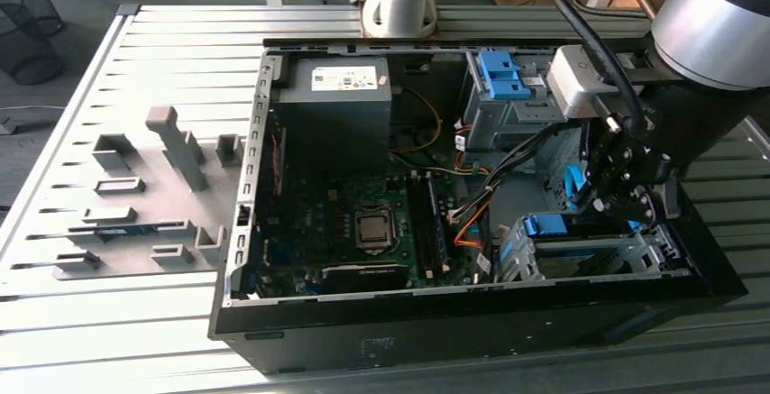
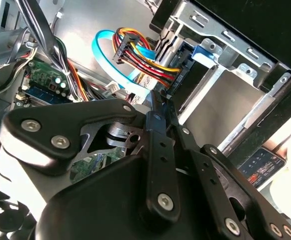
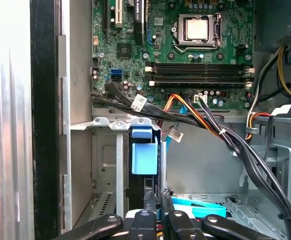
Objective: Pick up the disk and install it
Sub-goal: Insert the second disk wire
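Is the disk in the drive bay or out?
In: the disk sits between the metal walls of the drive bay. Whether it is fully seated, cannot tell.

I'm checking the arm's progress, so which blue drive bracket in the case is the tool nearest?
The blue bracket on the front drive cage, beside the tool. The other blue bracket sits at the back, near the power supply.

Bright daylight, overexposed glare at edges

Slatted metal table (image 1: 144,60), wire wastebasket (image 1: 27,29)
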